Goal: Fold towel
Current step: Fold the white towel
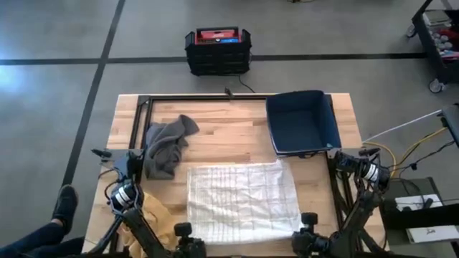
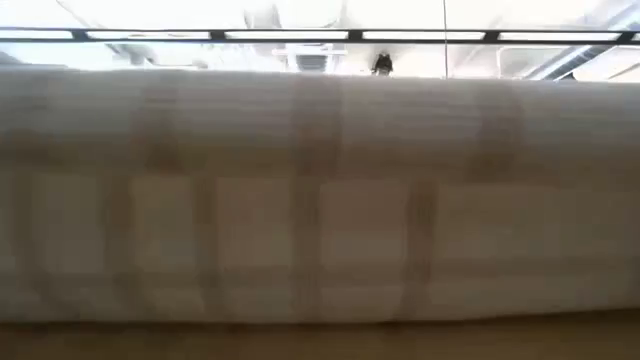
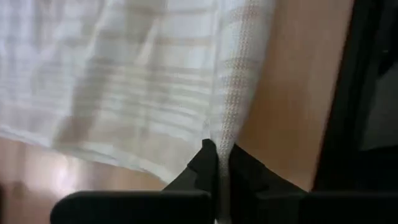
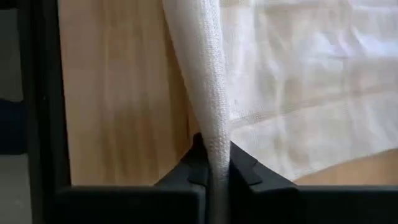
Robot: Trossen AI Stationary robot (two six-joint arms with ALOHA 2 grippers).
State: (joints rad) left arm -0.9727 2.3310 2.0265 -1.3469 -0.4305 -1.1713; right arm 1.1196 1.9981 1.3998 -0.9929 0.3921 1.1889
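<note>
Fold step underway: both grippers pinching near-edge corners of white checked towel, its near edge lifted off desk, the rest lying mid-desk toward near edge. Left gripper clamped on near-left corner; right gripper clamped on near-right corner, cloth rising between fingers. Next move likely: lift both corners further, evenly, carry toward far edge. Towel pale, faint tan grid, lightly rumpled. Grey cloth heaped near desk's left edge; blue bin at far-right corner.

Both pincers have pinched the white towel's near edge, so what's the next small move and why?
Probably lift both corners further together and carry them toward the far edge. The left pincer and right pincer are each shut on the white towel, which is held up off the table at its near edge, unfolded.
</note>
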